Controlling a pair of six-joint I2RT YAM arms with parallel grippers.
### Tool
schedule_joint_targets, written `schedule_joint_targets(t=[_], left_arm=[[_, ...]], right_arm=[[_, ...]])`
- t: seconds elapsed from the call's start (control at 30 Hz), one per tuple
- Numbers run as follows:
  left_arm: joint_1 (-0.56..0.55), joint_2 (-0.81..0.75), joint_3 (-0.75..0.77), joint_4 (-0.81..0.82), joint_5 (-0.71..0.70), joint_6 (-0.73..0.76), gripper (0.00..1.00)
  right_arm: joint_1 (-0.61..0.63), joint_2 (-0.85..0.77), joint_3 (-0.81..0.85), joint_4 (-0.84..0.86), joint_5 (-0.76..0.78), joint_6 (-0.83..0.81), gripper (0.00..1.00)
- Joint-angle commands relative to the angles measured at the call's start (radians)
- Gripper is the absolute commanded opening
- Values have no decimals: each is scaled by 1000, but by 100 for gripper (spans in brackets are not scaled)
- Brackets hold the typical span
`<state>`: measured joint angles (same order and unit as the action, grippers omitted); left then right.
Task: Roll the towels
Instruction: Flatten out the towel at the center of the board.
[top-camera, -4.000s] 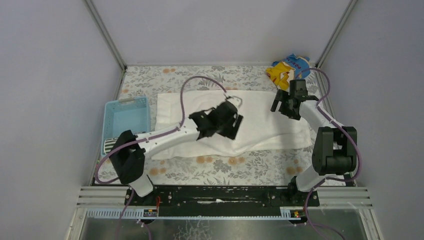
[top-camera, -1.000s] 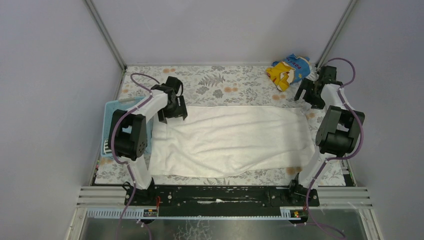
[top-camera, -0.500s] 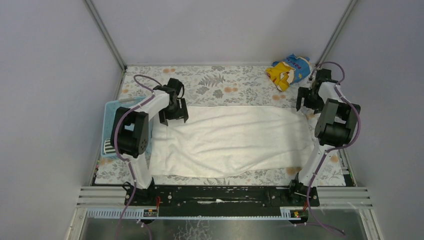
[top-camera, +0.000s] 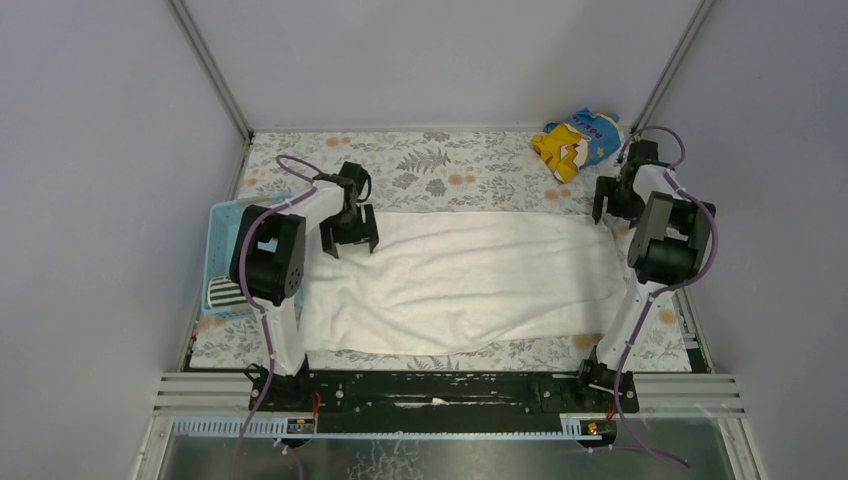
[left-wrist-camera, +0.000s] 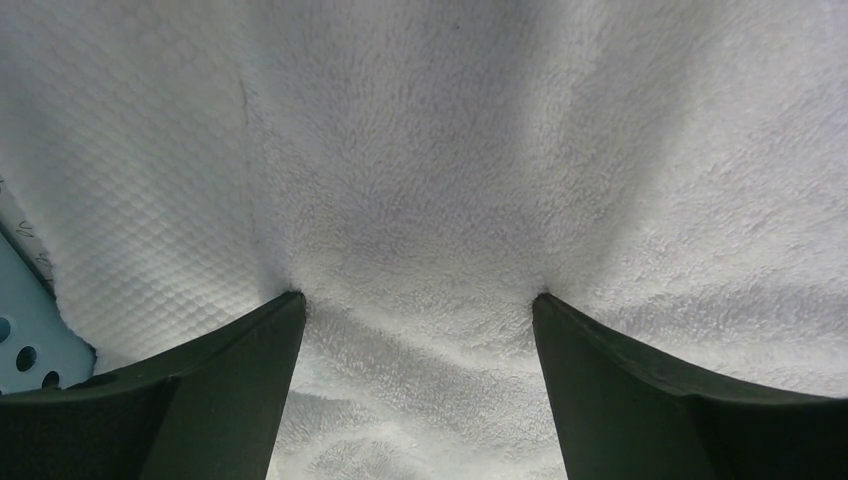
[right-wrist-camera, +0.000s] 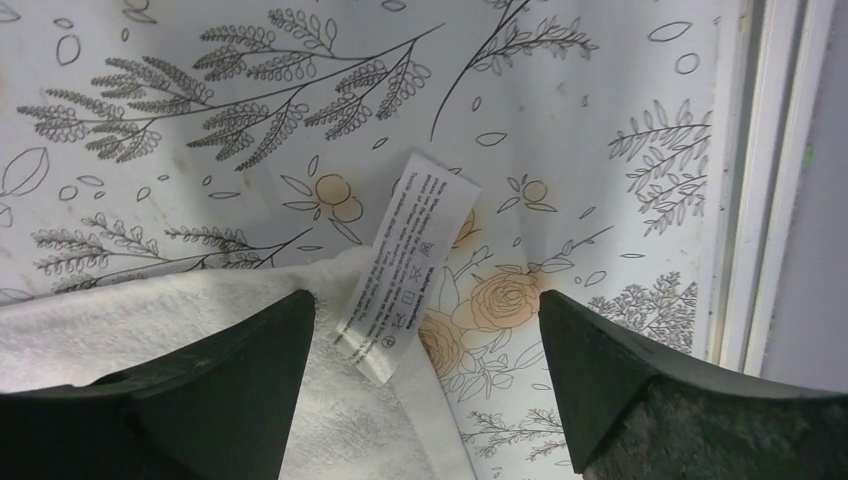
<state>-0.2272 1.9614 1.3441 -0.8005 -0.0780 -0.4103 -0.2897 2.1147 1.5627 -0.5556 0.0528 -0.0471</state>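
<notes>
The large white terry towel (top-camera: 470, 280) lies spread flat across the floral table cover. My left gripper (top-camera: 349, 243) stands open at its far left corner. In the left wrist view the left gripper (left-wrist-camera: 415, 300) has both fingertips pressed onto the terry pile of the white towel (left-wrist-camera: 420, 150), with nothing pinched between them. My right gripper (top-camera: 612, 210) stands open over the far right corner. There the right gripper (right-wrist-camera: 427, 300) straddles the white towel's (right-wrist-camera: 150, 320) edge and its care label (right-wrist-camera: 410, 265). The small striped towel (top-camera: 222, 293) lies at the left, in the basket.
A light blue basket (top-camera: 228, 228) stands left of the white towel, and its rim (left-wrist-camera: 20, 340) shows beside my left finger. The yellow-and-blue printed cloth (top-camera: 575, 140) lies at the back right corner. The metal frame rail (right-wrist-camera: 770, 180) runs close to my right gripper.
Four seconds ago both arms were over the rumpled white towel; it now lies flat. Over the last second each gripper has come down at a far corner, and the right jaws have narrowed slightly.
</notes>
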Motion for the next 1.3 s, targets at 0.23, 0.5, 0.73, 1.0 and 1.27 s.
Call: schedule_joint_targets(t=[0.23, 0.5, 0.73, 1.0, 1.27], left_arm=[[2, 29, 13, -20, -11, 16, 84], [2, 20, 19, -19, -3, 11, 84], [1, 11, 17, -19, -10, 11, 84], [2, 12, 20, -19, -5, 11, 85], [2, 11, 21, -19, 0, 12, 84]], right_arm=[[-19, 23, 115, 12, 42, 52, 89], [-20, -41, 116, 8, -202, -71, 83], [-20, 31, 162, -60, -179, -99, 71], [-19, 34, 139, -58, -185, -134, 62], [-20, 63, 146, -84, -137, -102, 61]])
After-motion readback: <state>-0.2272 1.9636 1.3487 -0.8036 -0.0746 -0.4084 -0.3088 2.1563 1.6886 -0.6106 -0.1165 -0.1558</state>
